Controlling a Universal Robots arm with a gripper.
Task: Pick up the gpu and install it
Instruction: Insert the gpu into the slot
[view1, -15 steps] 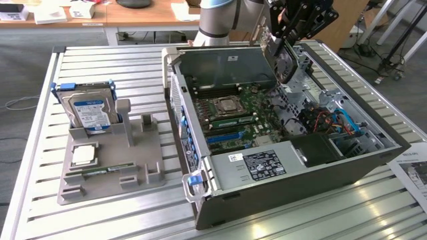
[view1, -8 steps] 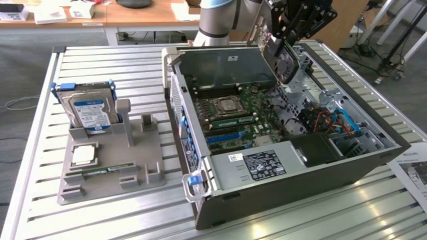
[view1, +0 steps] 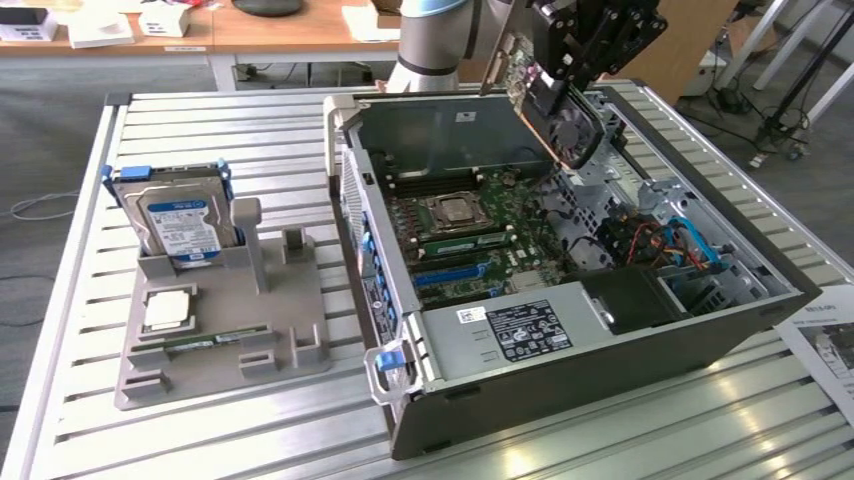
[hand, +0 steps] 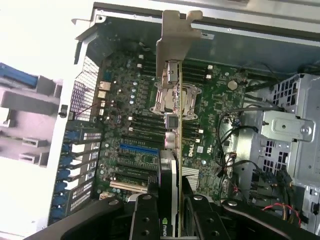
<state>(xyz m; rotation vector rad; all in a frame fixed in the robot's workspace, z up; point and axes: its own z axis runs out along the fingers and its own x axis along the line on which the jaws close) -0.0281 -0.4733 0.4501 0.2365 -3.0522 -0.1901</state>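
My gripper (view1: 577, 62) is shut on the gpu (view1: 550, 105), a dark card with a fan face and a silvery end bracket. It hangs tilted above the far side of the open computer case (view1: 587, 390). In the wrist view the gpu (hand: 173, 125) is seen edge-on between the black fingers (hand: 145, 220) of my gripper (hand: 173, 217). Its bracket (hand: 177, 35) points toward the case's back wall. Below it lies the green motherboard (hand: 125, 130) with a blue slot (hand: 137, 149); the card is apart from the board.
On the slatted table at the exterior view's left, a grey fixture (view1: 220, 330) holds an upright hard drive (view1: 180, 225), a square chip (view1: 167, 310) and a memory stick (view1: 200, 343). The power supply (view1: 534, 330) and cables (view1: 654, 240) fill the case's near side. A paper sheet (view1: 827, 340) lies on the right.
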